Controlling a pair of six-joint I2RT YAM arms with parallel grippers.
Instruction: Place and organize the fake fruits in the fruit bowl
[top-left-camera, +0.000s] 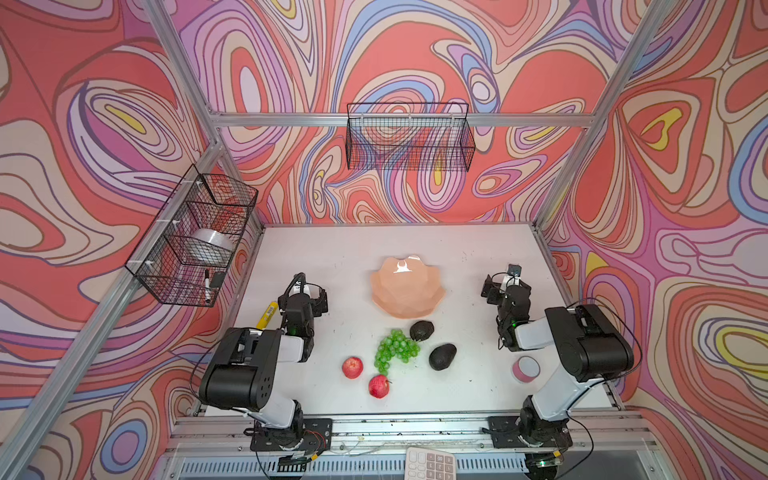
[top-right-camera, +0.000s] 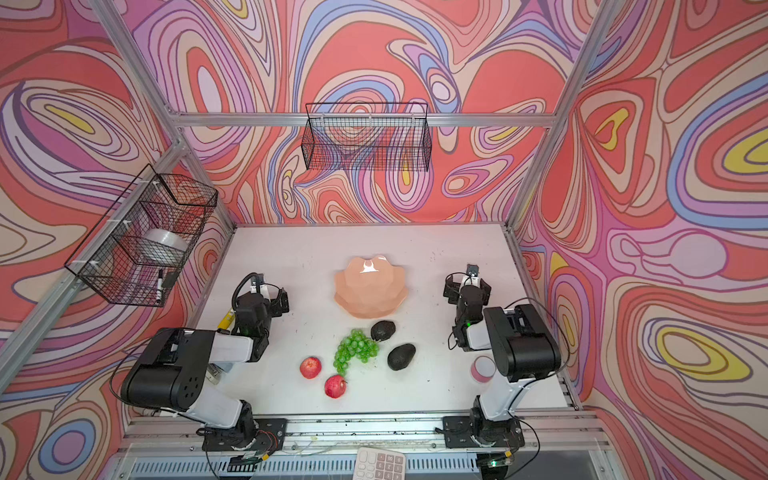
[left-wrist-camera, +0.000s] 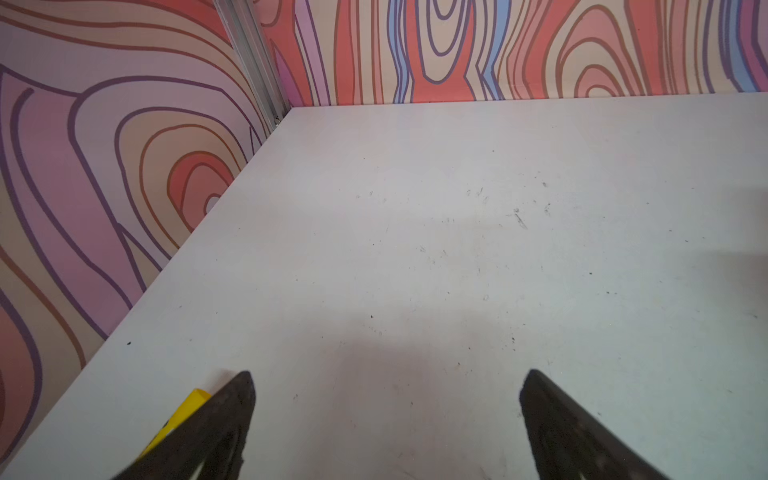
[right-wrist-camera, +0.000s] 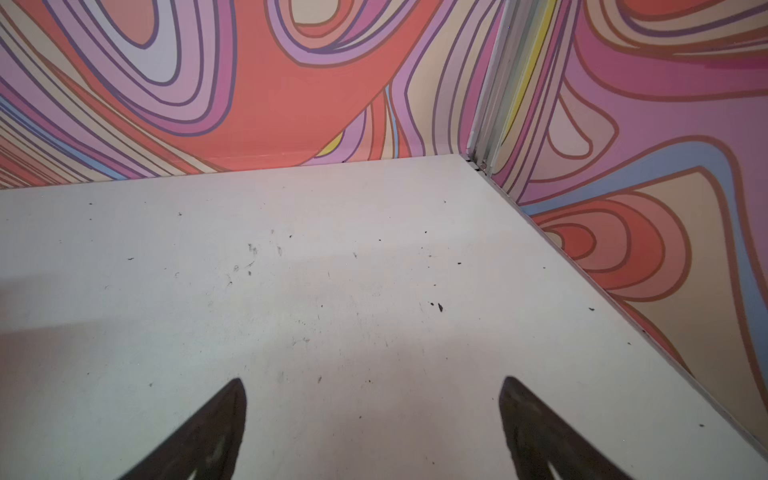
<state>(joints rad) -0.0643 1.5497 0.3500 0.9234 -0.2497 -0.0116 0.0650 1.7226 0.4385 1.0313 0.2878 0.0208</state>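
The peach-pink fruit bowl (top-left-camera: 407, 286) (top-right-camera: 370, 286) stands empty at mid-table. In front of it lie two dark avocados (top-left-camera: 422, 330) (top-left-camera: 442, 356), a bunch of green grapes (top-left-camera: 395, 351) (top-right-camera: 355, 351) and two red apples (top-left-camera: 352, 367) (top-left-camera: 378, 386). My left gripper (top-left-camera: 309, 291) (left-wrist-camera: 386, 382) hovers left of the bowl, open, with only bare table between its fingers. To the bowl's right my right gripper (top-left-camera: 505, 282) (right-wrist-camera: 372, 388) is open and empty too. Neither wrist view shows any fruit or the bowl.
A yellow marker (top-left-camera: 268, 314) (left-wrist-camera: 187, 411) lies beside the left gripper. A pink tape roll (top-left-camera: 525, 369) sits by the right arm. Black wire baskets hang on the back wall (top-left-camera: 409, 137) and left wall (top-left-camera: 195, 237). A calculator (top-left-camera: 430, 463) lies beyond the front rail.
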